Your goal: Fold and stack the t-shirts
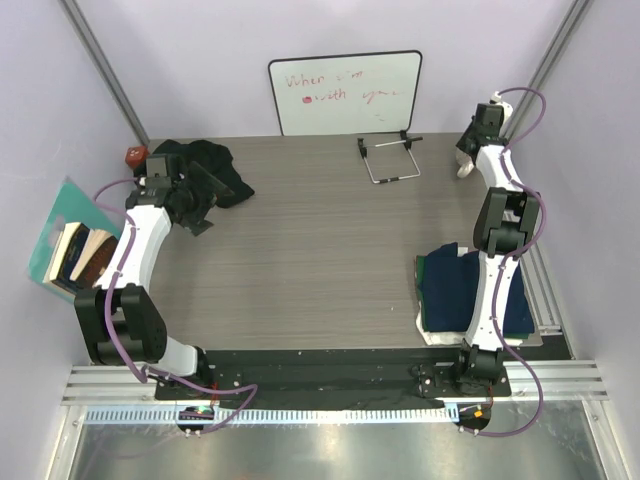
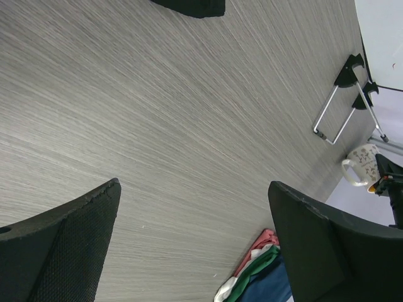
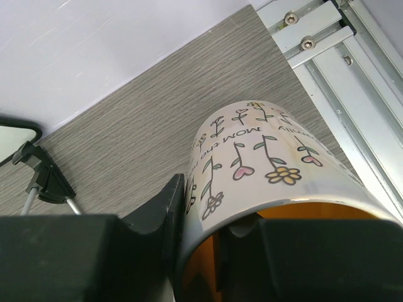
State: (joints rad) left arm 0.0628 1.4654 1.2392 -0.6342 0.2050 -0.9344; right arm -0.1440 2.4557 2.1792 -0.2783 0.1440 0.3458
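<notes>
Closest to me, a folded stack of navy, green and white cloth t-shirts [image 1: 448, 288] lies at the near right of the grey wood-grain tabletop [image 1: 320, 260]. Further back on the left, the left gripper [image 2: 195, 195] holds its jaws wide apart over bare wood, near a crumpled black cloth t-shirt [image 1: 215, 165]. At the far right corner, the right gripper [image 3: 201, 217] has its jaws clamped on the wall of a white ceramic mug with drawn flowers [image 3: 264, 157].

White-and-black arms [image 1: 140, 240], purple cables [image 1: 240, 392], matte black left end effector [image 2: 194, 184]
</notes>
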